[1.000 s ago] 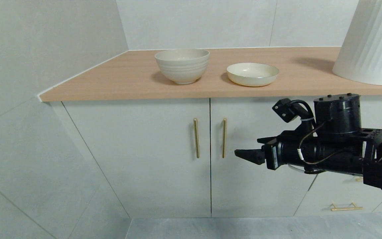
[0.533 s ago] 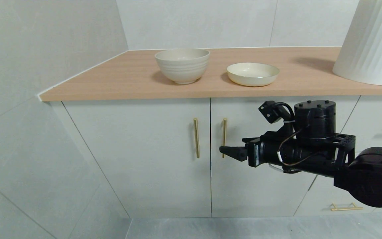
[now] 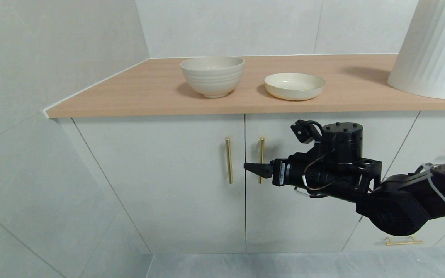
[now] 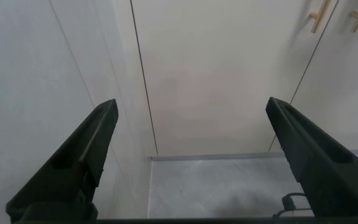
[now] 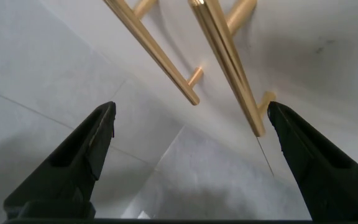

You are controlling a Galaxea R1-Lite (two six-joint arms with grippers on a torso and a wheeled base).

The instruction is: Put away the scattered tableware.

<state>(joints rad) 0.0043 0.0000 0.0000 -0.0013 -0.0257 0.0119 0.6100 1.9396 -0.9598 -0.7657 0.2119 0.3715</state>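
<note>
The bowl (image 3: 212, 76) and the shallow dish (image 3: 294, 85) sit side by side on the counter (image 3: 129, 96), above the closed cabinet doors (image 3: 160, 185). The right gripper (image 3: 254, 169) is the nearer one. It lies level with fingers spread wide and points left at the right door's handle (image 3: 261, 148), whose long axis runs straight up and down. The left gripper (image 4: 191, 106), also wide open, aims toward the cabinet doors.

ribbed white vessel (image 3: 435, 50) cut off, door handle (image 3: 261, 150) partly hidden
</note>
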